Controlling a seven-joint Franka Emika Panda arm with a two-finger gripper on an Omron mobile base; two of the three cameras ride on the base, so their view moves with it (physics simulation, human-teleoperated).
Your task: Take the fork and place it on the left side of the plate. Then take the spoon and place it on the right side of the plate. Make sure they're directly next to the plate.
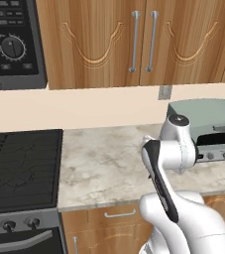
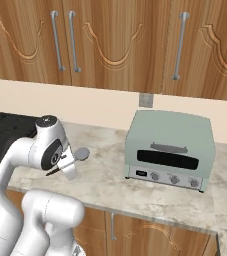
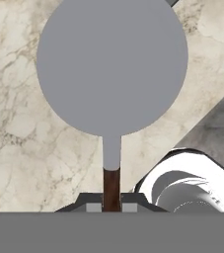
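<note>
My gripper (image 3: 111, 202) is shut on the dark brown handle of the spoon (image 3: 112, 64), whose round grey bowl points away from the hand over the marble counter. In the right base view the spoon (image 2: 82, 153) sticks out to the right of the gripper (image 2: 66, 168), held above the counter near its front edge. The fork and the plate are out of view.
A pale green toaster oven (image 2: 170, 150) stands on the counter (image 2: 110, 175) to the right of the hand. A black stove (image 1: 20, 168) lies to the left, with a microwave (image 1: 10, 39) above it. Wooden wall cabinets (image 2: 115, 40) hang overhead.
</note>
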